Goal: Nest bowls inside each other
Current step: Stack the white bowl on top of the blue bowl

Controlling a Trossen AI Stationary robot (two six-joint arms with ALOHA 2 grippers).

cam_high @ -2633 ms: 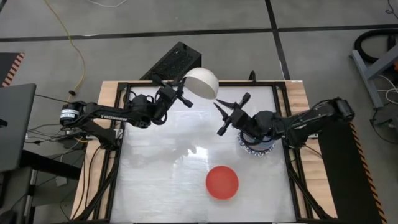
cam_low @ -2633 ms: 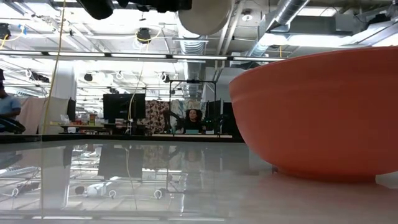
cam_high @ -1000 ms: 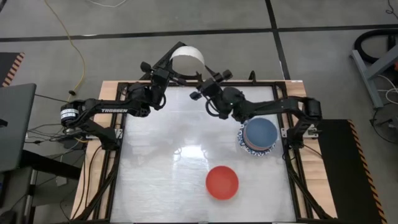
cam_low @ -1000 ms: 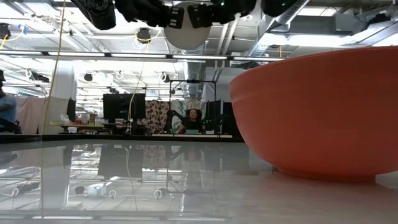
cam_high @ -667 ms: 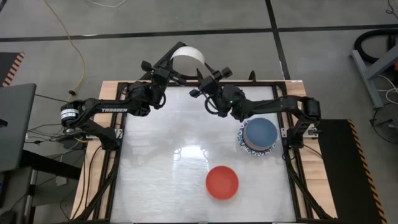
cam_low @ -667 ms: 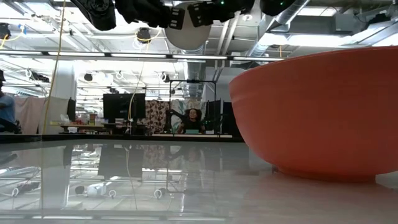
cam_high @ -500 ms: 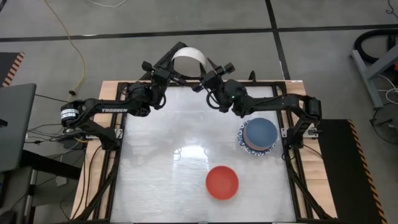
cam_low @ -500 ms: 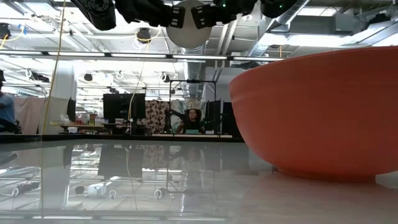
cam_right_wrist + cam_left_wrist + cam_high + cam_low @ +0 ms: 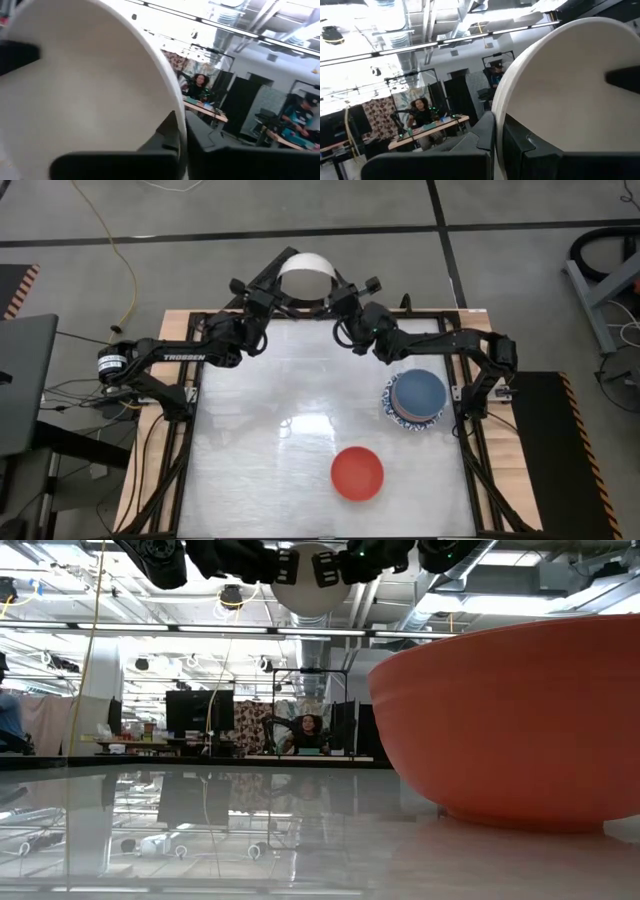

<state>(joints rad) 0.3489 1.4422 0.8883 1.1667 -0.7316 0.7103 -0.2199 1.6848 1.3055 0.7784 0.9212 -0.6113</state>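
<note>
Red bowl (image 9: 357, 473) sits upright on the near part of the surface (image 9: 250, 450), toward the right; in the low view it fills the right side of the picture (image 9: 520, 720); no arm near it.

Stack of bowls (image 9: 415, 397) stands farther back by the right edge of the surface, a blue bowl on top, a blue-patterned white rim showing beneath; how many are in the stack cannot be told.

Both arms reach to the far edge of the surface and meet at one cream bowl (image 9: 304, 280), held up in the air and tipped on its side; in the low view it hangs high above the surface (image 9: 312, 590).

Left arm stretches from the left side toward the far middle, forearm nearly level; left end effector (image 9: 272, 288) clenched on the bowl's rim at its left side; the left wrist view shows one finger on each side of the rim (image 9: 492, 145), bowl's hollow facing that camera (image 9: 565, 95).

Right arm comes from the right side, elbow bent near the stack, forearm angled to the far middle; right end effector (image 9: 340, 288) grasping the same bowl's rim at its right side; the right wrist view shows the rim (image 9: 175, 115) between its fingers (image 9: 167, 132).

Beyond the surface, a person (image 9: 310, 730) sits at a desk in the room.
</note>
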